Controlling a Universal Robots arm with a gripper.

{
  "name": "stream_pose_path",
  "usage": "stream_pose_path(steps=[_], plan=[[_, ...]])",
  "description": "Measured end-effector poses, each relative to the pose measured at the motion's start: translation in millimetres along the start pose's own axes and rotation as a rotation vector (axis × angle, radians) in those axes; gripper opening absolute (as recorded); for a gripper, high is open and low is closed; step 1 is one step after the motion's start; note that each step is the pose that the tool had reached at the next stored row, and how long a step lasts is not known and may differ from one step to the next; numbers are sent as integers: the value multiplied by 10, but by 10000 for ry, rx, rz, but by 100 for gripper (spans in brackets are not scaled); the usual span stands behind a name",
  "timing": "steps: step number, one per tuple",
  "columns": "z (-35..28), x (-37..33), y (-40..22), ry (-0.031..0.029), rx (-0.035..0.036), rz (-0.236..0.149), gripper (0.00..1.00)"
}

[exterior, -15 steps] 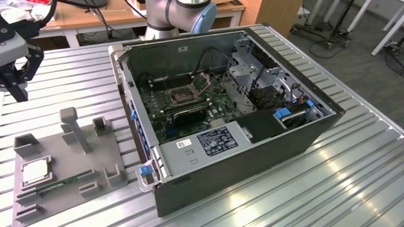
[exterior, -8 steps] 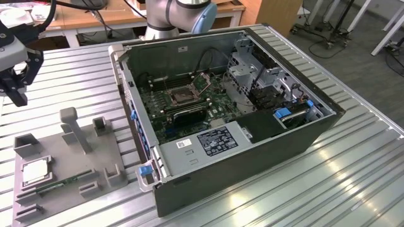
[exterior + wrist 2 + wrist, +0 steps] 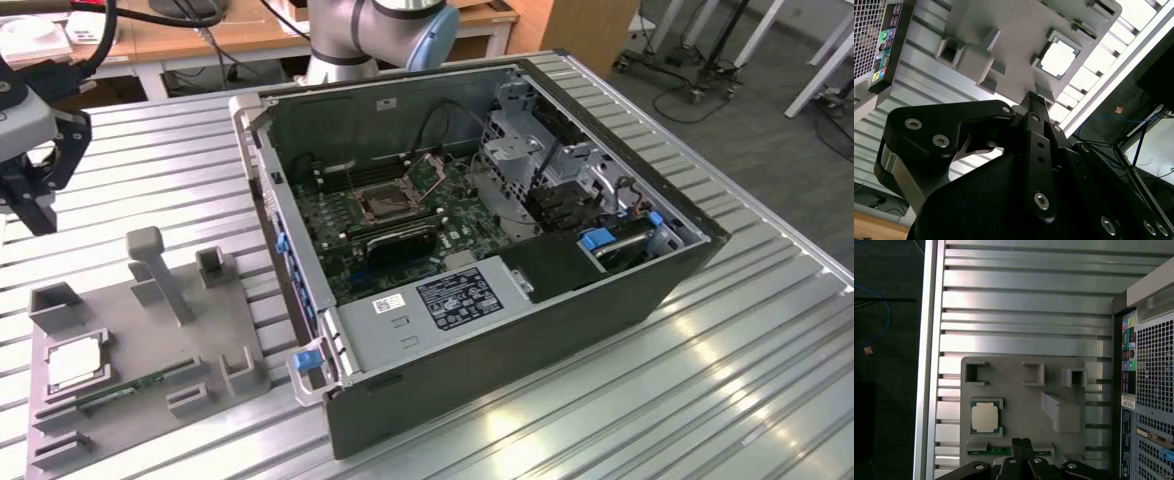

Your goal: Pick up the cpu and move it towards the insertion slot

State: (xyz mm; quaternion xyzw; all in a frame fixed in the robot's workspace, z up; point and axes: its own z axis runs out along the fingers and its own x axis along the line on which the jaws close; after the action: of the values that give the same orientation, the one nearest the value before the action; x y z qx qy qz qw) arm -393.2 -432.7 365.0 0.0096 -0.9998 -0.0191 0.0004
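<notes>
The cpu (image 3: 76, 360) lies flat in a square recess of the grey fixture plate (image 3: 160, 330) at the exterior view's lower left, silver top up. In both wrist views the cpu (image 3: 985, 416) (image 3: 1059, 57) sits untouched in its recess. My gripper (image 3: 38, 215) hangs above the table beyond the plate, well clear of the chip. Its black fingertips (image 3: 1022, 442) (image 3: 1034, 97) are pressed together with nothing between them. The insertion slot (image 3: 387, 205) is the square black socket on the green motherboard inside the open computer case, its metal frame swung up.
The open case (image 3: 534, 300) lies on its side on the ribbed metal table (image 3: 747, 380). A green memory stick (image 3: 134, 385) (image 3: 986, 452) lies in the plate beside the cpu. Grey posts (image 3: 154, 275) and blocks rise from the plate. The table edge (image 3: 929, 365) runs close to the plate.
</notes>
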Motion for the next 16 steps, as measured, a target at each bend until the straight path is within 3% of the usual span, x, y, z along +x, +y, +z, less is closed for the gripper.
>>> stream_pose_path(steps=[9, 16], plan=[[2, 0, -2, 0, 3, 0, 11], [72, 0, -4, 0, 3, 0, 11]])
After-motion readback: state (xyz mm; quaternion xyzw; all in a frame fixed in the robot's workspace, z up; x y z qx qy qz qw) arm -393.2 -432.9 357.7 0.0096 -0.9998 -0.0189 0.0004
